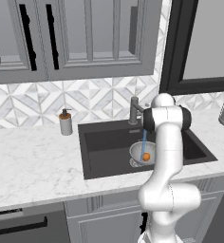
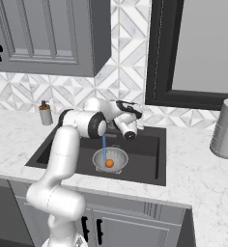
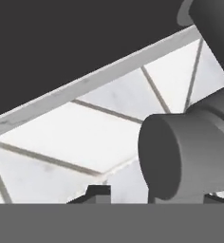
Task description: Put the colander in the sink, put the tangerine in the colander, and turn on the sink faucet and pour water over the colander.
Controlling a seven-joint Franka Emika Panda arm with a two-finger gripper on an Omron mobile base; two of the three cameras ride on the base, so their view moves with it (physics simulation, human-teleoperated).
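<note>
Gripper (image 2: 136, 126) sitting at faucet (image 1: 134, 110) lever; grip state unclear. Water running below it onto tangerine (image 2: 109, 163), lying in colander (image 2: 117, 155), sitting in sink (image 2: 147, 159) w/ counter (image 1: 33, 161) around.

A small grey soap dispenser with a brown pump (image 1: 65, 123) stands upright on the white marble counter (image 1: 33, 163), near the backsplash of white and grey geometric tiles (image 1: 95, 97). A tall grey ribbed cylinder (image 2: 225, 128) stands on the counter at the far right. Grey panelled wall cabinets (image 1: 90, 38) with 2 black bar handles (image 1: 26, 37) hang above. A black-framed window (image 2: 198, 53) sits right of them. Grey base cabinets (image 2: 125, 226) run below the counter.
</note>
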